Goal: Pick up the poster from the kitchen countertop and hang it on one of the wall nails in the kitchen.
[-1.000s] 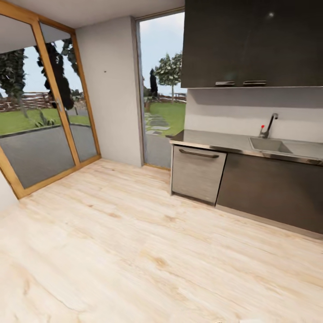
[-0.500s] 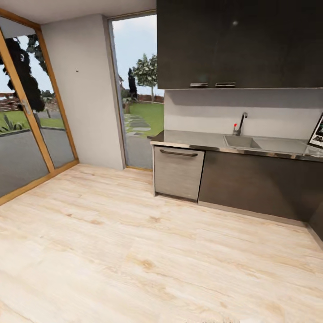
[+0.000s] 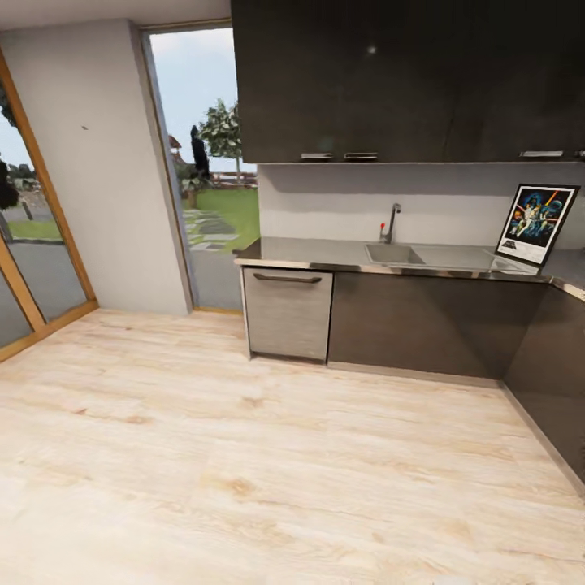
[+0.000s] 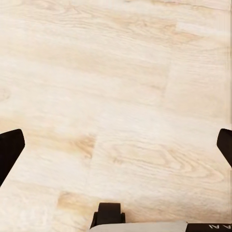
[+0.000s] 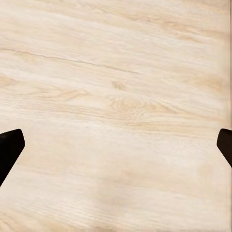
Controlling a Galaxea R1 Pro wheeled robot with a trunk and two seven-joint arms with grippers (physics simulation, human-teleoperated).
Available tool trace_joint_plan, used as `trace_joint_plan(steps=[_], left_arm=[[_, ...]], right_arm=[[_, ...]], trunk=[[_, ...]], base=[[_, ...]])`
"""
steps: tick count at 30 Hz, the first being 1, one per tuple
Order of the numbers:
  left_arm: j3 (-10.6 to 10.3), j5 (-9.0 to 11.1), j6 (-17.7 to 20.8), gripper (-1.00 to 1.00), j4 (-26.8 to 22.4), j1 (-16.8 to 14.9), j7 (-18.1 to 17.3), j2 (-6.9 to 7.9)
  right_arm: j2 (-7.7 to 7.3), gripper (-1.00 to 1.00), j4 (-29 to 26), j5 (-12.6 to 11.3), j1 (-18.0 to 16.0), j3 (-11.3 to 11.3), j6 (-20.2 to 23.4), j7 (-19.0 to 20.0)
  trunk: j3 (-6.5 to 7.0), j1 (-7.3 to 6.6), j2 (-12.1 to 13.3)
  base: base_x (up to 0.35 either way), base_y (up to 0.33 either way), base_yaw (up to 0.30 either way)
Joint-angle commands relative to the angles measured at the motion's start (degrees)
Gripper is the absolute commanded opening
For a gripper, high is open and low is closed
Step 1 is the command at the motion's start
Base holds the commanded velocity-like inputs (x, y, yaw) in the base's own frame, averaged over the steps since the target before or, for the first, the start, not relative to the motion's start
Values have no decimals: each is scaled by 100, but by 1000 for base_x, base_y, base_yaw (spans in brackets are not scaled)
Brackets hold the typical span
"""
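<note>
The left gripper (image 4: 116, 145) points down at the pale wooden floor (image 4: 121, 87), its two dark fingertips (image 4: 9, 150) set far apart at the picture's edges, with nothing between them. The right gripper (image 5: 116, 145) hangs the same way over the floor, its two fingers spread wide and holding nothing.

In the head view one poster (image 3: 536, 223) stands upright on the countertop (image 3: 325, 253), far to the right near the corner where the worktop turns. It has a black frame and a white inner border, and it stands clear of the pale wall behind. Just beside it to the left lies one sink (image 3: 392, 253) with one tap (image 3: 392, 222) behind it. Below the worktop is one steel-fronted appliance door (image 3: 288, 314) with a bar handle, next to dark cabinet fronts (image 3: 422, 325). Dark upper cabinets (image 3: 390, 81) hang above.

On the plain grey wall (image 3: 106, 179) to the left, one small dark nail (image 3: 84, 127) sticks out, well apart from the poster. A tall window (image 3: 203, 162) separates that wall from the cabinets.
</note>
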Motion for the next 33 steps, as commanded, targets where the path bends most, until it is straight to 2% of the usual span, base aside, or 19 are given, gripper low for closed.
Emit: trace_joint_plan(steps=[1, 7, 18, 33], left_arm=[[5, -2, -10, 100, -6, 2, 1, -1], [5, -3, -10, 100, -6, 2, 1, -1], [5, -3, -11, 100, -6, 2, 1, -1], [5, 0, -13, 100, -6, 2, 1, -1]], right_arm=[[-1, 100, 4, 6, -3, 4, -17, 0], [-1, 100, 12, 6, -3, 7, -17, 0], [-1, 100, 13, 6, -3, 7, -17, 0], [-1, 100, 13, 6, -3, 7, -19, 0]], trunk=[[-3, 1, -2], [-1, 1, -2], [-1, 1, -2], [-1, 1, -2]], base=[[163, -16, -100], [255, -64, -117], [288, -28, -276], [36, 0, -300]])
